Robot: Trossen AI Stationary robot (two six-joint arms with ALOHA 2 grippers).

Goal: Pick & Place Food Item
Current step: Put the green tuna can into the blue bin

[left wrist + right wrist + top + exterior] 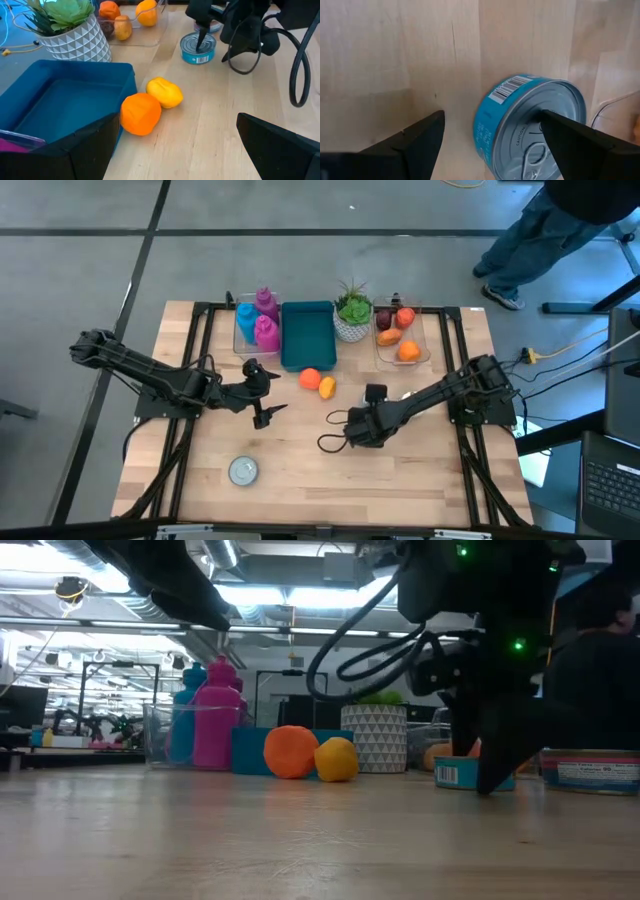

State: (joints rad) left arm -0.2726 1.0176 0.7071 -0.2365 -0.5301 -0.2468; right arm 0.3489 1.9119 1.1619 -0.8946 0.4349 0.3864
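1. Clock directions are read on the overhead view, with 12 o'clock at the table's far edge, where the bins stand.
2. The right gripper [492, 127] is low over the wooden table [300, 450], just to the 3 o'clock side of its middle. Its arm reaches in from 3 o'clock.
3. Its fingers [420, 137] stand apart around one side of the blue tin can [198, 50]. One finger is outside the can's wall and the other is over the lid, near the pull tab. They are not clamped on the can.
4. The can stands upright on the table under that gripper, at about 4 o'clock of the yellow fruit [327, 387]. From overhead the gripper hides it.
5. The left gripper [268, 393] hangs at 9 o'clock of the table's middle, spread wide and empty.
6. The orange [310, 378] touches the yellow fruit. Both lie just at 6 o'clock of the blue tray [307, 340].
7. Along the 12 o'clock edge, running from 9 o'clock towards 3 o'clock, stand:
   - a clear bin of bottles [256, 320]
   - the blue tray
   - a potted plant [352, 315]
   - a clear bin of fruit [400, 335]
8. A second, silver-topped can [243, 470] sits alone near 7 o'clock.
9. A person's legs [520, 250] show on the floor beyond the table, at about 2 o'clock.
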